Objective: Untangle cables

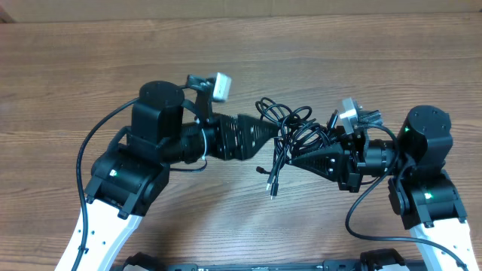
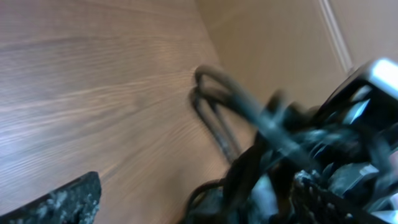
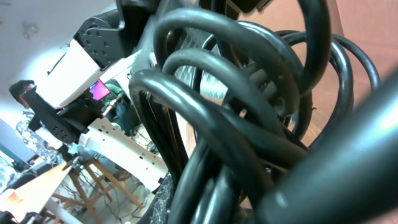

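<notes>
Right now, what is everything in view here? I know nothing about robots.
Thin black flexible cables: several, count unclear, black, tangled mid-table between the arms.
Small dark plugs: at least one, black, trailing from the tangle toward the near edge.
Brown wood-grain table: one, brown, under everything.
Grey wrist cameras: two, grey, one atop each arm's wrist.
Left arm: one, black on white base, jaws spread beside the tangle.
Right arm: one, black on white base, jaws closed on the tangle.

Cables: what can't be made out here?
Overhead: cables too thin and overlapped to trace crossings; right tool covers part of the knot.
Left wrist: motion blur smears the bundle; plugs unreadable.
Right wrist: cables fill the frame; the grip point is hidden.
</notes>
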Available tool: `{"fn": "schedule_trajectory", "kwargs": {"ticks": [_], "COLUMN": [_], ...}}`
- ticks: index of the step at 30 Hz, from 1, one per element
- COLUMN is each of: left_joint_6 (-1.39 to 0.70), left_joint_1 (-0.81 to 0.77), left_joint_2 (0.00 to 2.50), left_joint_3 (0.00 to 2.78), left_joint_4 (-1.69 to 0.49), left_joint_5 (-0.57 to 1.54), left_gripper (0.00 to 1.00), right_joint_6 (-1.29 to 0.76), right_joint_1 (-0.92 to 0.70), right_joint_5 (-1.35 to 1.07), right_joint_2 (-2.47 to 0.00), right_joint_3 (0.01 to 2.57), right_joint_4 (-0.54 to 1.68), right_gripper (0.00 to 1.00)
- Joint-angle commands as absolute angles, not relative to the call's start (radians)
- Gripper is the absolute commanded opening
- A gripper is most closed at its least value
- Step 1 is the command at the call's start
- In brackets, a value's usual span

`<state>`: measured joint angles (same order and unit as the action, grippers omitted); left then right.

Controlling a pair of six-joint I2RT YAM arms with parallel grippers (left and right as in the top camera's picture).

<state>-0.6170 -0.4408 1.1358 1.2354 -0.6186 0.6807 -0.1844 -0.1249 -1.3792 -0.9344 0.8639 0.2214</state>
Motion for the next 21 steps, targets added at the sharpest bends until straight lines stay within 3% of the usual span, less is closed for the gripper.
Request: {"fn": "schedule_trajectory", "kwargs": {"ticks": [1,5,10,17,21], "left_joint_6": [-0.317,-0.170,-0.161,-0.299,-0.349], "left_joint_1": [-0.439,-0.439,-0.439,-0.439,-0.440], "left_joint_2": [1.124,1.124,1.124,1.160,1.218], "left_joint_3": [1.256,1.256,1.256,1.256,1.256], "left_joint_4": [-0.648,-0.639,-0.614,-0.585,-0.552], "left_joint_5": [0.725,0.835,0.839,0.768,0.829], "left_gripper": [0.91,0.91,0.96,1.00,0.94], "right_joint_6": [-0.236,-0.307,-0.348,-0.348,-0.348], "right_joint_1": [-0.122,-0.122,-0.123,-0.123,-0.123], "right_joint_5": [-1.377,-1.378,-1.410,-1.515,-1.535], "right_joint_2": [-0.928,-0.928,-0.928,-0.928,-0.928], "right_joint_3": [0.877,0.877,0.877,0.877,0.877], "right_joint_4": [0.173,0.125,0.112,0.035,0.000], "right_gripper": [0.04,0.04,0.04,0.04,0.04]}}
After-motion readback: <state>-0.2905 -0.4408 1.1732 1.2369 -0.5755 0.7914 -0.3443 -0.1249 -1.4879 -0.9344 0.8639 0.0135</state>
